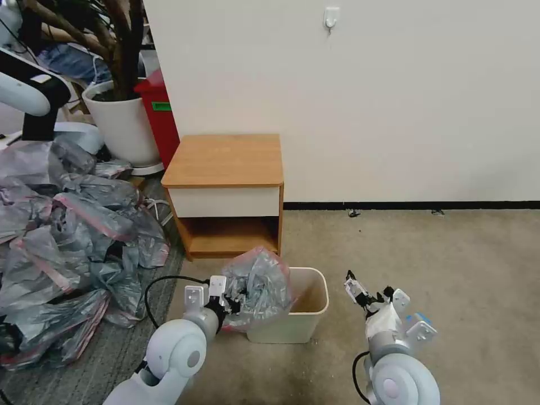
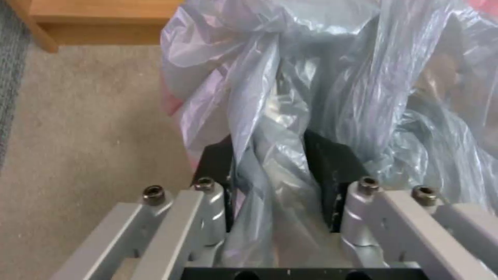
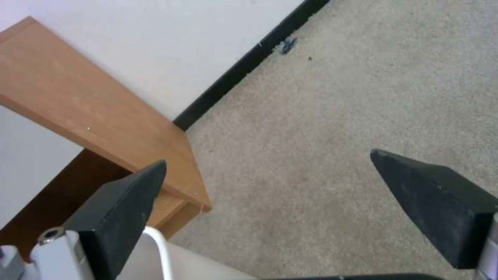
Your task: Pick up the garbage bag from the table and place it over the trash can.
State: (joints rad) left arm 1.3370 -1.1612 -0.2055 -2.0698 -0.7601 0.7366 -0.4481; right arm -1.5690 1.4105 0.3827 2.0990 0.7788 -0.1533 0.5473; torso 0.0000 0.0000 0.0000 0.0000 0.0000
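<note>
My left gripper (image 1: 235, 298) clamps the garbage bag (image 1: 256, 287) over the trash can's (image 1: 306, 320) left rim; my right gripper (image 1: 360, 292), jaws wide and empty, hovers right of it.

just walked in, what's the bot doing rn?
The left gripper is shut on the garbage bag, holding it bunched at the near-left corner of the trash can on the carpet. The bag is not spread over the rim yet. The right gripper is open beside the can's right side, holding nothing. The table stands behind.
</note>
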